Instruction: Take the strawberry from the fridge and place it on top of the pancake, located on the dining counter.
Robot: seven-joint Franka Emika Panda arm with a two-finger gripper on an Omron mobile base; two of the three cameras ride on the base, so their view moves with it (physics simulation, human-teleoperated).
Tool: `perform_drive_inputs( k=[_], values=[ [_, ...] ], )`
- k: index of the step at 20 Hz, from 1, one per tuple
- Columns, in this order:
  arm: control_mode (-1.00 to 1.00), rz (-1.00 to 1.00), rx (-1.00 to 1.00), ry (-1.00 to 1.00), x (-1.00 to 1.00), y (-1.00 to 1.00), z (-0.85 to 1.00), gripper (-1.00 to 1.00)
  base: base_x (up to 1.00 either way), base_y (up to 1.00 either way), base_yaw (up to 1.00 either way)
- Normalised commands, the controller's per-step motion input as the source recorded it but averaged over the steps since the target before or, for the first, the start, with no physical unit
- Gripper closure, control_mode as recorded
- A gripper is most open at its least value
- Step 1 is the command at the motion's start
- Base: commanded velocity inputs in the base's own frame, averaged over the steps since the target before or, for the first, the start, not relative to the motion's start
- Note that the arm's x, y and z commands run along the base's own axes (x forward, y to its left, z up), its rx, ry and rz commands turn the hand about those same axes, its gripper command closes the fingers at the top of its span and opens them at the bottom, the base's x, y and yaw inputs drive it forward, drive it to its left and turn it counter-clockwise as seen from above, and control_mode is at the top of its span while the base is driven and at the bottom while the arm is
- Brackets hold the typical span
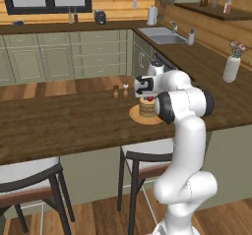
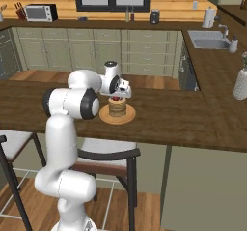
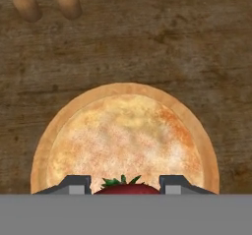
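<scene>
Red strawberry (image 3: 126,186) sits pinched in my gripper (image 3: 126,187), jaws narrow around it, at six o'clock in the hand view, right above the tan pancake (image 3: 125,140) on its orange plate (image 3: 44,145). Dark wood table (image 3: 147,47) surrounds the plate.

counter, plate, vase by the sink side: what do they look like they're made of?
Counter: dark brown wood, matte, visible grain streaks. Plate: orange-tan, smooth and dull, possibly ceramic or wood; the render leaves it open. Vase: white, faintly ribbed, looks like ceramic, slight sheen.
</scene>
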Motion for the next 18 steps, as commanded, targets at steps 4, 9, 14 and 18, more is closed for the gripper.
perform_drive_inputs(
  k=[4,9,14,18],
  values=[
    [-1.00,0.00,0.00,0.00,0.00,0.00,-0.28,1.00,0.00,0.00,0.00],
    [-1.00,0.00,0.00,-0.03,0.01,0.00,0.01,1.00,0.00,0.00,0.00],
    [-1.00,0.00,0.00,-0.02,0.27,0.00,0.06,1.00,0.00,0.00,0.00],
    [-1.00,0.00,0.00,0.00,0.09,0.00,-0.20,1.00,0.00,0.00,0.00]
  ],
)
